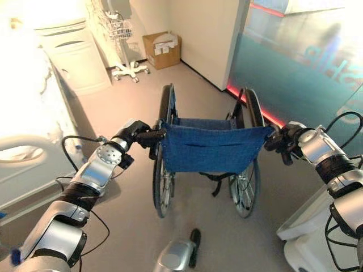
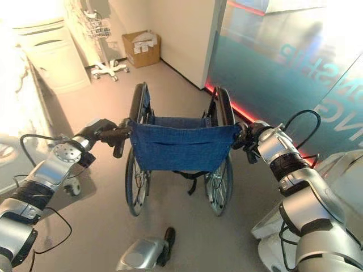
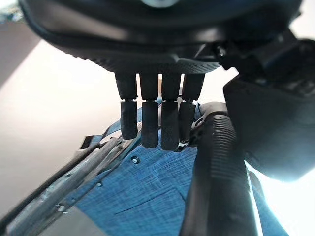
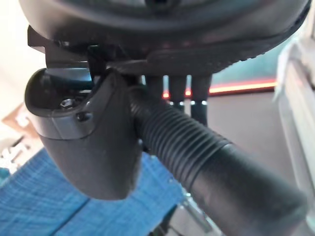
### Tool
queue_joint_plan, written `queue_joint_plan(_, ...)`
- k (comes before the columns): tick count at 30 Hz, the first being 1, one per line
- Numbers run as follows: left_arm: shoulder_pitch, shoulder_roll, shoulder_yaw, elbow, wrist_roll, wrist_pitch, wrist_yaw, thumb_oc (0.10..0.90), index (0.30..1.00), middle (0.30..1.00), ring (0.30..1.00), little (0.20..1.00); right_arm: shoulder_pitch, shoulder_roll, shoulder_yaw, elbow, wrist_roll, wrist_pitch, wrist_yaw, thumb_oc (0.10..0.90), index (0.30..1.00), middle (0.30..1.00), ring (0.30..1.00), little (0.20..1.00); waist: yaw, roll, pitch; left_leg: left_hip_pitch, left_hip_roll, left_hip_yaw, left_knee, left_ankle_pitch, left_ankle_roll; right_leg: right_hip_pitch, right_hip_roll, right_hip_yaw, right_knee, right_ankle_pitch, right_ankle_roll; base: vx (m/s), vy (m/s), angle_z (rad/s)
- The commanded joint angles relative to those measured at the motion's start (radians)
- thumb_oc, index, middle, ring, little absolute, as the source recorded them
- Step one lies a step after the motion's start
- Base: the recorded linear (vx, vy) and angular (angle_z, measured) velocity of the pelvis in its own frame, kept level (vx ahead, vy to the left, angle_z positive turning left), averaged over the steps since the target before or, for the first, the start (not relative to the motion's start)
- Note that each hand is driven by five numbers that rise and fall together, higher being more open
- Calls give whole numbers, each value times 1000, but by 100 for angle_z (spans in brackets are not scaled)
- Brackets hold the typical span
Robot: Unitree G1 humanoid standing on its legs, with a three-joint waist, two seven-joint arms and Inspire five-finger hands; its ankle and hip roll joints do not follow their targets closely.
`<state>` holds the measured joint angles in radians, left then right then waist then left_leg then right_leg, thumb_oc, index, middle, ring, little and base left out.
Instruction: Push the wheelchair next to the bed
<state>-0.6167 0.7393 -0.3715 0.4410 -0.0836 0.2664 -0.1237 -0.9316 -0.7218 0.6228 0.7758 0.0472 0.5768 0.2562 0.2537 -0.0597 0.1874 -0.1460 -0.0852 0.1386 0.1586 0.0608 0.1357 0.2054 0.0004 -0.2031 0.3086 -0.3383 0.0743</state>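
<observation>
The wheelchair [image 1: 210, 148], with a blue cloth back and large spoked wheels, stands straight ahead on the grey floor, facing away from me. My left hand [image 1: 136, 135] is shut on its left push handle [image 3: 216, 172], a ribbed black grip that runs between the thumb and the curled fingers [image 3: 150, 128]. On the other side my right hand [image 1: 286, 139] is shut on the right push handle [image 4: 197, 152], thumb on one side and fingers on the other. The white bed [image 1: 22, 113] lies along the left, its side rail [image 1: 28, 141] close to my left arm.
A white cabinet [image 1: 76, 56] stands beyond the bed. A wheeled stand with a wire basket [image 1: 127, 68] and a cardboard box [image 1: 162, 50] sit by the far wall. A teal glass wall [image 1: 295, 68] runs along the right, and a white unit [image 1: 306, 238] stands at lower right.
</observation>
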Motion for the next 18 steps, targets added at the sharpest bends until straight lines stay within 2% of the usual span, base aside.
queue_joint_plan(1,63,-52,-74,121,55,7,24,400,300,300,300,300,-64,-30,51,-196,-81,-332,70,400,300,300,300,300,3,-3,-1,0,-19,-80,-22,-24,-29,-67,7,60,332,511,103,399,80,15)
queue_joint_plan(2,61,-50,-77,122,56,2,20,400,300,300,300,300,-62,-33,48,-198,-81,-328,71,400,300,300,300,300,-1,3,0,10,-20,-101,-19,-31,-26,-98,-16,54,353,508,96,417,25,40)
queue_joint_plan(3,57,-52,-85,128,63,-5,15,400,300,300,300,300,-61,-32,50,-196,-82,-327,70,400,300,300,300,300,-15,12,8,41,-22,-141,-11,-49,-21,-171,-67,47,370,498,83,273,-31,39)
queue_joint_plan(4,56,-54,-87,131,66,-9,14,400,300,300,300,300,-63,-31,52,-197,-82,-322,69,400,300,300,300,300,-19,20,7,49,-13,-152,-12,-50,-22,-198,-65,50,363,494,77,342,-112,27)
queue_joint_plan(5,46,-59,-98,141,75,-19,13,400,300,300,300,300,-70,-26,58,-195,-80,-309,61,400,300,300,300,300,-39,28,24,83,-12,-195,-1,-68,-22,-277,-91,63,339,471,62,212,-118,21)
queue_joint_plan(6,43,-61,-101,144,75,-21,14,400,300,300,300,300,-71,-24,60,-193,-81,-308,60,400,300,300,300,300,-44,32,25,88,-9,-208,2,-72,-23,-298,-96,66,318,476,58,341,-214,24)
queue_joint_plan(7,24,-61,-119,153,74,-32,6,400,300,300,300,300,-83,-25,69,-187,-81,-290,55,400,300,300,300,300,-68,27,46,106,-18,-256,28,-102,-23,-370,-123,96,219,488,56,293,-203,45)
queue_joint_plan(9,10,-57,-130,153,72,-42,0,400,300,300,300,300,-90,-31,71,-189,-89,-277,53,400,300,300,300,300,-85,16,64,114,-27,-286,49,-128,-28,-392,-142,115,125,492,59,325,-257,75)
queue_joint_plan(10,-12,-49,-139,149,79,-53,-24,400,300,300,300,300,-110,-41,77,-185,-95,-259,54,400,300,300,300,300,-103,-9,85,133,-41,-325,71,-171,-40,-410,-177,142,-52,520,73,438,-360,87)
queue_joint_plan(12,-40,-42,-151,138,92,-54,-48,400,300,300,300,300,-143,-57,87,-181,-98,-236,63,400,300,300,300,300,-117,-27,100,175,-37,-385,62,-206,-62,-410,-192,149,-271,532,96,438,-355,77)
queue_joint_plan(14,-47,-44,-147,124,117,-49,-58,400,300,300,300,300,-184,-70,100,-196,-106,-201,89,400,300,300,300,300,-115,-43,102,190,-26,-408,54,-218,-80,-381,-192,150,-358,548,113,295,-283,95)
queue_joint_plan(18,-30,-45,-149,88,136,-38,-75,400,300,300,300,300,-233,-85,126,-220,-95,-125,123,400,300,300,300,300,-110,-72,89,179,-23,-429,72,-237,-94,-351,-191,187,-293,555,110,265,-261,74)
